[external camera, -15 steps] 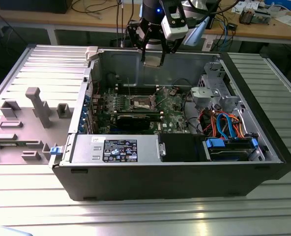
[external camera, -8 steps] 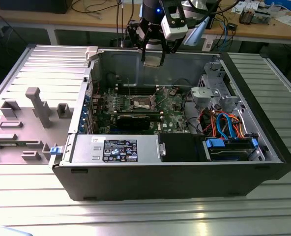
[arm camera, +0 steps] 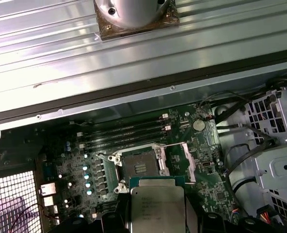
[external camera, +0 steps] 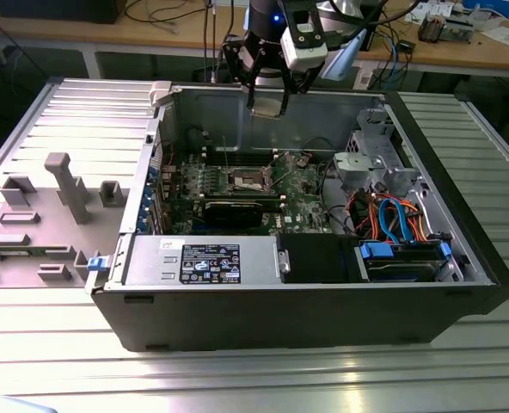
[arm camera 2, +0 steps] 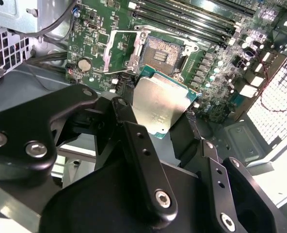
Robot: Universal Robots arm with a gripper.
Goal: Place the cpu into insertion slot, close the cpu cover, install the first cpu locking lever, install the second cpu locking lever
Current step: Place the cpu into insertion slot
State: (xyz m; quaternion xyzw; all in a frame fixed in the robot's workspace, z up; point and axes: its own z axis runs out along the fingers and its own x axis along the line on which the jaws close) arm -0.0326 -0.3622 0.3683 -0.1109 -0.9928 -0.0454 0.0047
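Note:
My gripper (external camera: 267,105) hangs above the open computer case, over the back wall, shut on the cpu (external camera: 267,107). In both wrist views the cpu (arm camera 2: 158,104) (arm camera: 155,206) is a flat silver-grey square clamped by its edges between the two black fingers (arm camera 2: 123,114). It is held in the air, apart from the board. Below it on the green motherboard lies the insertion slot (external camera: 248,179) (arm camera 2: 159,51) (arm camera: 139,167), its pin field bare. The cpu cover (arm camera 2: 120,48) (arm camera: 178,159) is swung open beside the slot.
Long black memory slots (arm camera: 124,132) run beside the socket. In the exterior view, a long black card (external camera: 237,209), a power supply (external camera: 203,258), a metal drive cage (external camera: 375,163) and orange and blue cables (external camera: 392,215) crowd the case. A grey fixture plate (external camera: 57,194) lies at that view's left.

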